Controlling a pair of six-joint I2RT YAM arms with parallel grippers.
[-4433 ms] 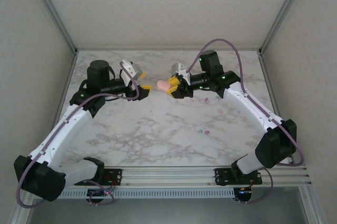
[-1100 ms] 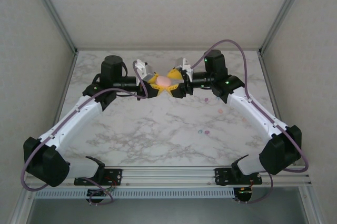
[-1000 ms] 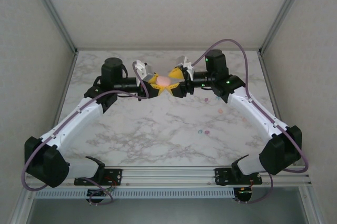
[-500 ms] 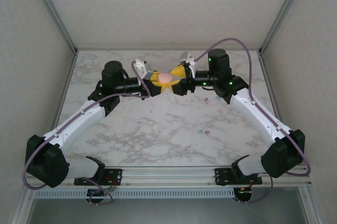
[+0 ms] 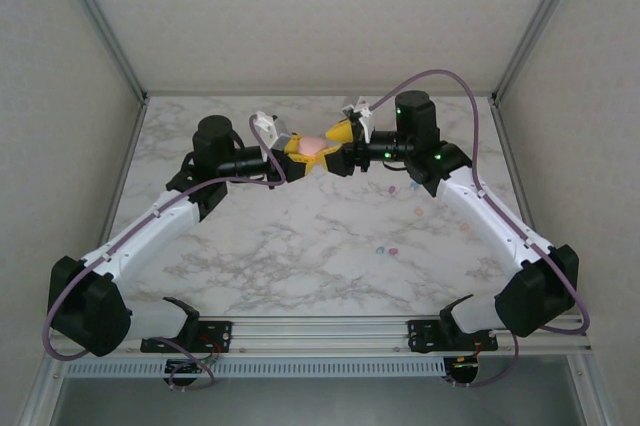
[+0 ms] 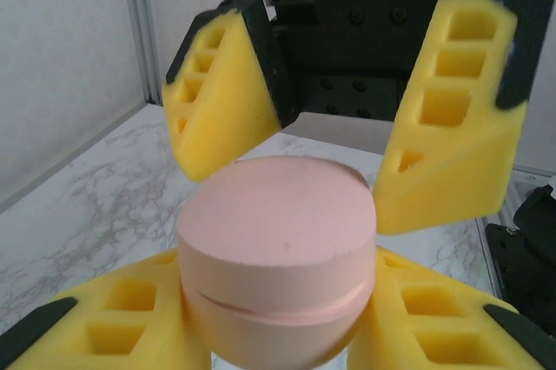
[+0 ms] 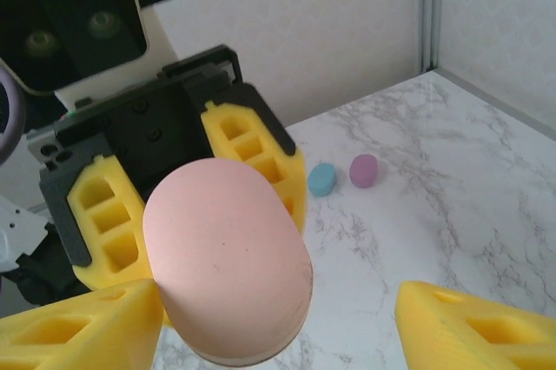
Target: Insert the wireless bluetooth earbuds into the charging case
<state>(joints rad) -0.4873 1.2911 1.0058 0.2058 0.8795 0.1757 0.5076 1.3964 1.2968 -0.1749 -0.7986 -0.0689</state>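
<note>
A pink oval charging case [image 5: 313, 146] hangs above the far middle of the table. My left gripper [image 5: 298, 153] is shut on it, its yellow pads [image 6: 104, 327] pressing both sides of the case's lower half [image 6: 276, 300]. From the other side, my right gripper [image 5: 336, 139] stands open around the lid end [image 7: 228, 257]. One pad [image 7: 78, 327] sits close beside it, and the other pad [image 7: 478, 327] is well clear. Tiny earbuds lie on the marble, among them a teal one [image 7: 322, 179] and a purple one [image 7: 363, 170]. Several more are scattered at the right [image 5: 394, 250].
The marble table [image 5: 260, 246] is walled at the back and on both sides. Loose earbuds [image 5: 419, 212] dot its right half near my right forearm. Both arms meet high over the far centre.
The case has passed from my right gripper to my left, which closed in on it. In the last second the right gripper rolled one finger upward, and the case rose slightly.
</note>
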